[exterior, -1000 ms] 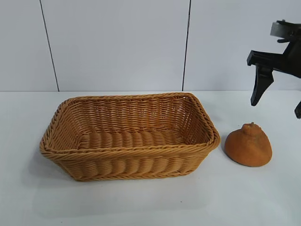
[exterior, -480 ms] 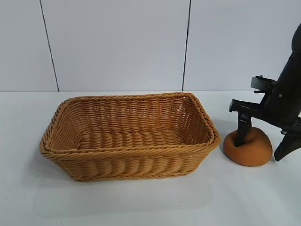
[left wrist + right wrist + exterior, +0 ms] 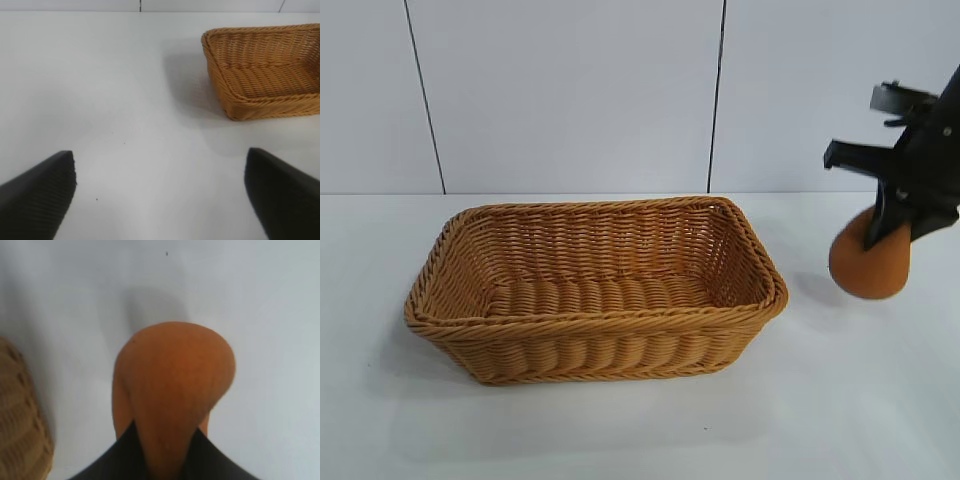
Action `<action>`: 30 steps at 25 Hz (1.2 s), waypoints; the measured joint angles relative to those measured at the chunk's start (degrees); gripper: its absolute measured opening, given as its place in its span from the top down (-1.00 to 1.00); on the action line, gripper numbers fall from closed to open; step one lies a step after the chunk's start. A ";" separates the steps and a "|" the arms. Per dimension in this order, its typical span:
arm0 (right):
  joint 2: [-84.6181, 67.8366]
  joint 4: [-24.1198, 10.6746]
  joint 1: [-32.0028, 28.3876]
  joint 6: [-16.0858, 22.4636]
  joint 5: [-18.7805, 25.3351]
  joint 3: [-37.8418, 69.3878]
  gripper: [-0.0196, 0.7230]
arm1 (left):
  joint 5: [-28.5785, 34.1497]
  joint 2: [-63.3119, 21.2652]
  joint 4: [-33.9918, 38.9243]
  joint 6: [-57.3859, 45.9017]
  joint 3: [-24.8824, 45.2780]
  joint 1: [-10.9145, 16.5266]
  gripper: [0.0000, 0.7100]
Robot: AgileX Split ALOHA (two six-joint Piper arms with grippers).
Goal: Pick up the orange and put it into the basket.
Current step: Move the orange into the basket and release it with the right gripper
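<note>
One basket [image 3: 595, 290] stands on the white counter [image 3: 620, 430], left of centre in the exterior view. It is a rectangular wicker piece, golden-brown, with flaring sides and a thick braided rim, and nothing lies inside it. The left wrist view shows one end of the same basket [image 3: 265, 70] well ahead of the left end effector [image 3: 160, 195], whose two dark fingers [image 3: 40, 195] stand far apart, open over bare counter with nothing between them. That arm does not show in the exterior view.

Right of the basket, and clear of its rim, there is one orange [image 3: 870, 262]. It hangs in the air above the counter, not touching the surface, with a faint shadow on the counter below and to its left. The right end effector [image 3: 892, 225] is clamped on it from above: the black fingers pinch the upper part of the fruit so tightly that the skin folds into a ridge between them. In the right wrist view the orange [image 3: 172, 390] bulges out past the fingers, and a corner of the basket [image 3: 20, 430] shows at the edge.

Count: one basket, one orange, two end effectors.
</note>
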 joint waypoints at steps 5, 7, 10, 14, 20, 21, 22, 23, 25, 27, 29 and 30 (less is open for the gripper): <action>-0.71 2.66 4.71 0.00 -1.62 0.05 0.83 | 0.00 0.00 0.00 0.00 0.00 0.00 -0.83; -0.71 5.03 8.43 0.00 -3.85 0.05 0.83 | 0.00 0.00 0.00 0.00 0.00 0.00 -0.83; -0.71 9.09 14.45 0.00 -8.02 0.05 0.83 | 0.00 0.00 0.00 0.00 0.00 0.00 -0.83; 0.87 13.36 23.34 0.00 -13.38 0.05 0.83 | 0.00 0.00 0.00 0.00 0.00 0.00 -0.83; 8.55 14.58 27.95 0.05 -19.26 0.05 0.83 | 0.00 0.00 0.00 0.00 0.00 0.00 -0.83; 10.13 14.73 28.04 0.05 -19.90 0.05 0.83 | 0.00 0.00 0.00 0.00 0.00 0.00 -0.83; 11.40 14.80 28.04 0.05 -20.41 0.05 0.83 | 0.00 0.00 0.00 0.00 0.00 0.00 -0.83; 12.96 14.84 28.04 0.05 -20.97 0.05 0.83 | 0.00 0.00 0.00 0.00 0.00 0.00 -0.83; 15.67 14.84 28.08 0.05 -21.76 0.05 0.83 | 0.00 0.00 0.00 0.00 0.00 0.00 -0.83; 17.70 14.84 28.08 0.05 -21.89 0.05 0.83 | 0.00 0.00 0.00 0.00 0.00 0.00 -0.83; 18.35 14.84 28.08 0.05 -21.89 0.12 0.83 | 0.00 0.00 0.00 0.00 0.00 0.00 -0.83; 18.35 14.84 28.08 -0.02 -21.89 0.12 0.83 | 0.00 0.00 0.00 0.00 0.00 0.00 -0.83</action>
